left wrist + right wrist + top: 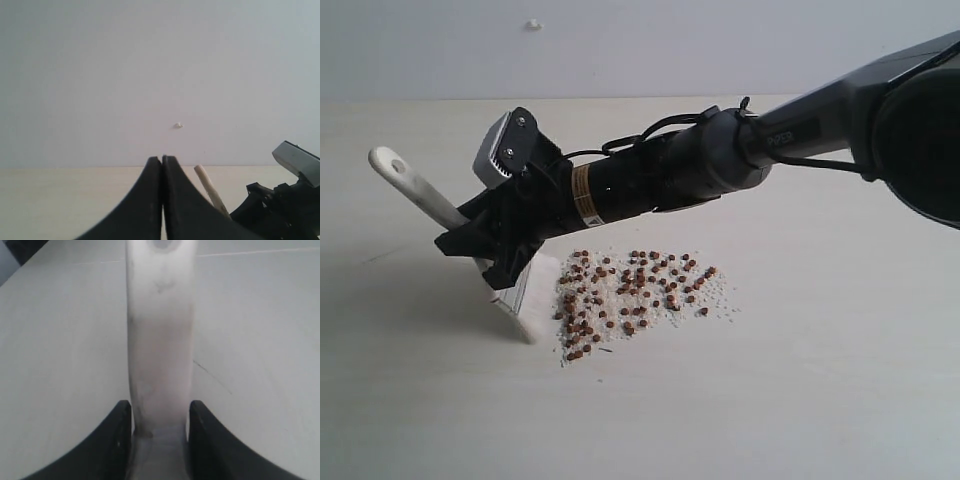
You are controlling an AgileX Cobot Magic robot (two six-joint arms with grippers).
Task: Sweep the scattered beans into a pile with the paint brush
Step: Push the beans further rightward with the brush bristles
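Observation:
Small reddish-brown beans (pixel 630 300) lie scattered among whitish grains on the pale table, in a loose patch near the middle. The paint brush (pixel 535 295) stands tilted at the patch's left edge, cream bristles on the table, wooden handle (pixel 410 185) slanting up to the left. My right gripper (pixel 495 250) reaches across from the right and is shut on the paint brush near its ferrule; in the right wrist view the handle (pixel 160 340) runs out between the two black fingers (pixel 117 440). My left gripper (pixel 162 159) is shut on nothing, well above the table, with the handle end (pixel 210 187) beside it.
The pale table (pixel 800 400) runs to a light wall (pixel 620 50) with a small white mark (pixel 533 23). The right arm (pixel 770 140) spans the right half of the exterior view above the table.

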